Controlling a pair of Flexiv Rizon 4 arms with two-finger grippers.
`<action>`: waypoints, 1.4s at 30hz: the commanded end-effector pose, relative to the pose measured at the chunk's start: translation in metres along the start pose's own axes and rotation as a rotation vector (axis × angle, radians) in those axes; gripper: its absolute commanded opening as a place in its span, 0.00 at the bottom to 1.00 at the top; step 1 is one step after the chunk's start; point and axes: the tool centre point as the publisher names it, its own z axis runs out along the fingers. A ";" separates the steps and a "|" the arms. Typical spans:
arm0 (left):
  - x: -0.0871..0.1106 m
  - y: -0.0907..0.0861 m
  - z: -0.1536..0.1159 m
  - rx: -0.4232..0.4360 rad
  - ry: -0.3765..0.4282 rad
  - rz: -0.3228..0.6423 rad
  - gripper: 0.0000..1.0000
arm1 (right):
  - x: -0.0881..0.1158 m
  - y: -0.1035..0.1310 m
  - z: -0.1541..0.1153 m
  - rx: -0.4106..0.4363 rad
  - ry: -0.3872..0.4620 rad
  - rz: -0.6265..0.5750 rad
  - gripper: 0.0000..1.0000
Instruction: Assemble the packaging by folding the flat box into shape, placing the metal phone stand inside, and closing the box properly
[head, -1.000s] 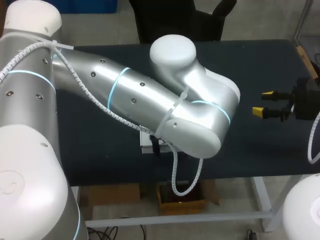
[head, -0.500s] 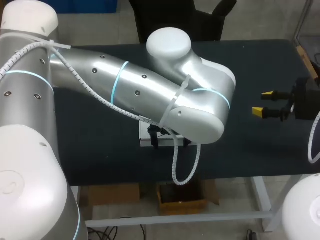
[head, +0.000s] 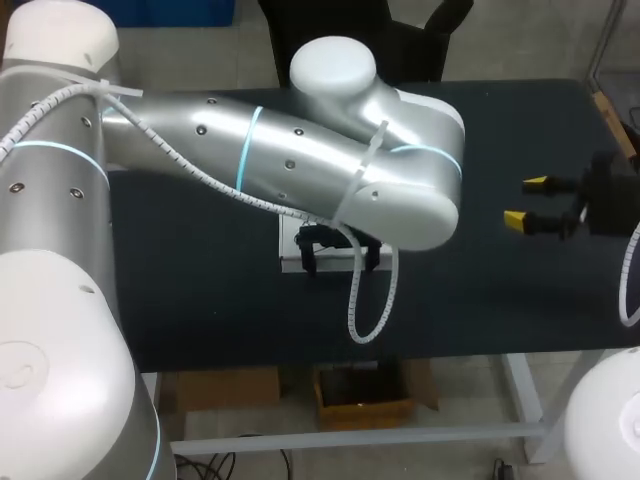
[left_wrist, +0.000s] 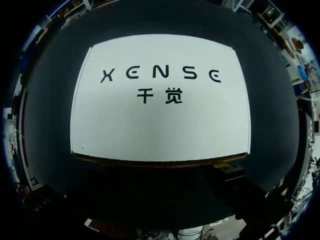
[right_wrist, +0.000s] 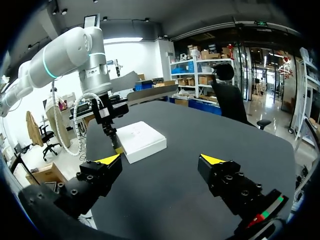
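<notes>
Swung back, left arm (head: 300, 160) uncovers left gripper (head: 340, 262) above white box (left_wrist: 160, 130), open and empty; right gripper (right_wrist: 161, 160) gapes, empty; left wrist view alone shows the box's whole top.

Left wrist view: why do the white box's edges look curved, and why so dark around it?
Left wrist view: the fisheye lens bows the straight edges of the white box; the dark surround is the black table. Right wrist view: the box looks straight-edged. Head view: light gleams on the silver left arm.

Box (left_wrist: 160, 100): white card, matt, smooth. Worktop (head: 200, 290): dark, matt, cloth-like. My left arm (head: 300, 170): silver shell, smooth satin sheen; white glossy joint caps.
</notes>
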 end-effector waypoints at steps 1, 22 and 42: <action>0.001 -0.015 0.002 -0.026 0.004 0.001 1.00 | -0.003 0.002 0.002 -0.006 -0.012 -0.022 1.00; -0.002 -0.074 0.008 -0.040 0.018 -0.014 1.00 | -0.024 0.007 0.008 -0.008 -0.013 -0.067 1.00; 0.002 -0.168 0.012 -0.050 0.013 0.003 1.00 | -0.024 0.007 0.008 -0.008 -0.013 -0.067 1.00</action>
